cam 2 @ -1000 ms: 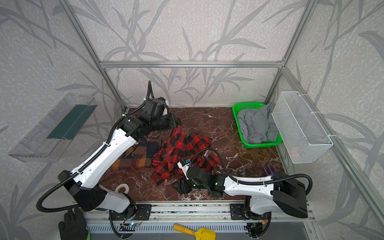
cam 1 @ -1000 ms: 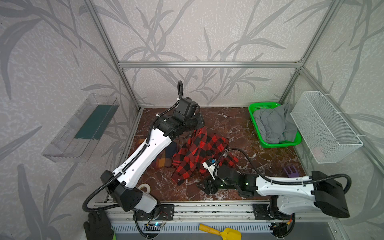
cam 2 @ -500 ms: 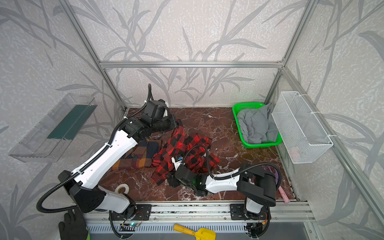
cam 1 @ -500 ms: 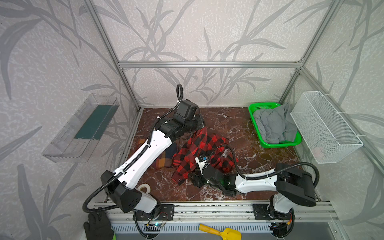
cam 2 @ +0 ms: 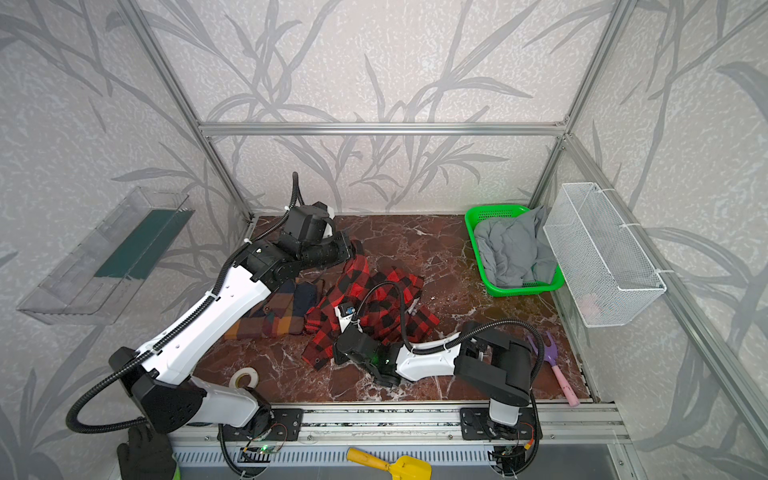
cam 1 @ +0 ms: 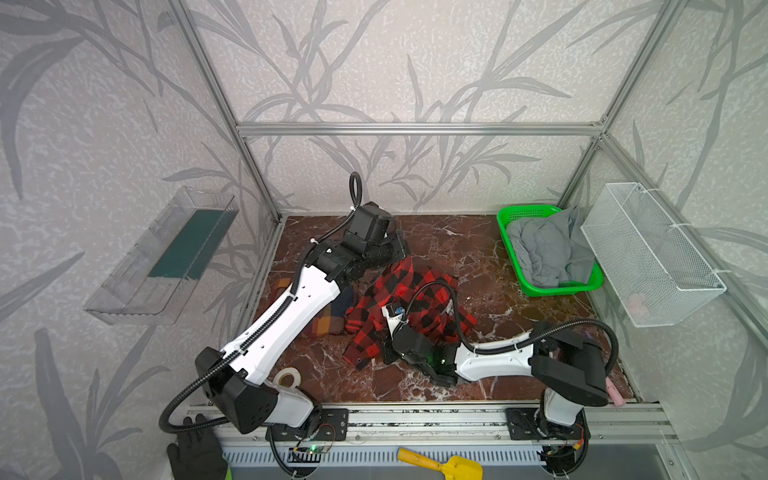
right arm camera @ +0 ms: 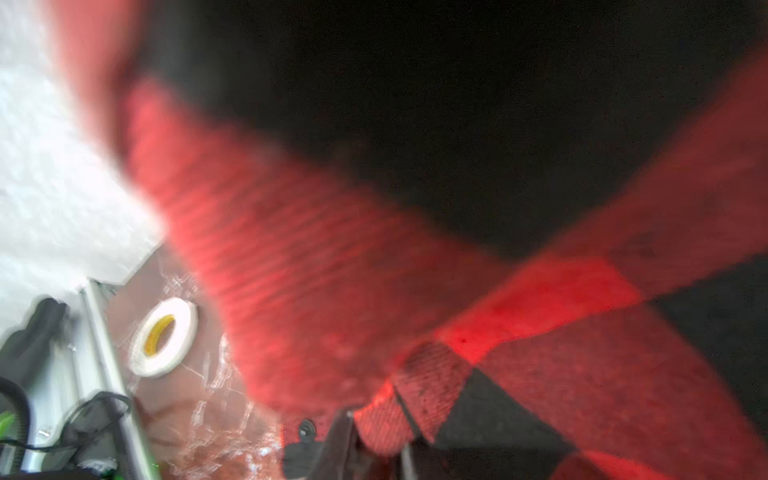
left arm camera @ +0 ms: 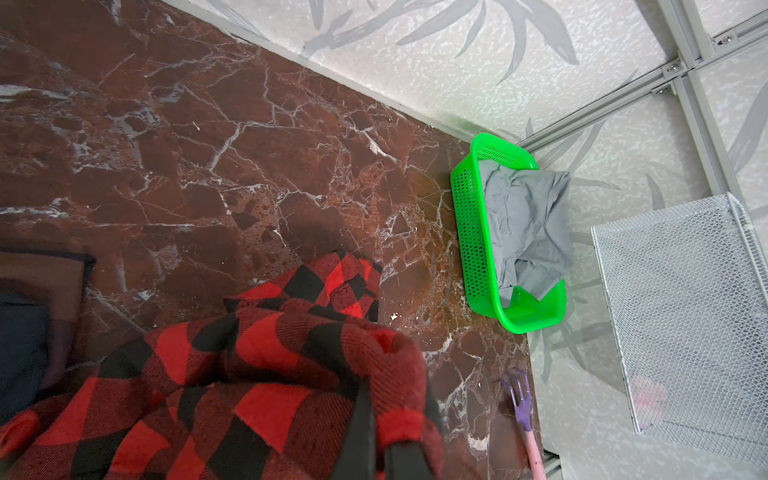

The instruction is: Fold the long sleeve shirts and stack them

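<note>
Brown marble counter (cam 1: 478, 249), wallpapered cell | red-check shirt (cam 1: 419, 291) crumpled mid-counter, plaid shirt (cam 2: 274, 311) just beside | our left hand (cam 1: 395, 251) pinched shut on red-check's far edge, right hand (cam 1: 387, 352) shut on near hem | we reckon: lift both evenly, pull taut b4 folding

Right fingers (right arm camera: 340, 438) swung left; closed on red-black shirt (cam 1: 398, 277) edge

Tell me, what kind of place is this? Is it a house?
Probably a robot practice booth, not a house. A metal frame holds papered walls, the left arm and right arm are mounted on a rail, and a red-and-black shirt lies on the table for folding.
</note>
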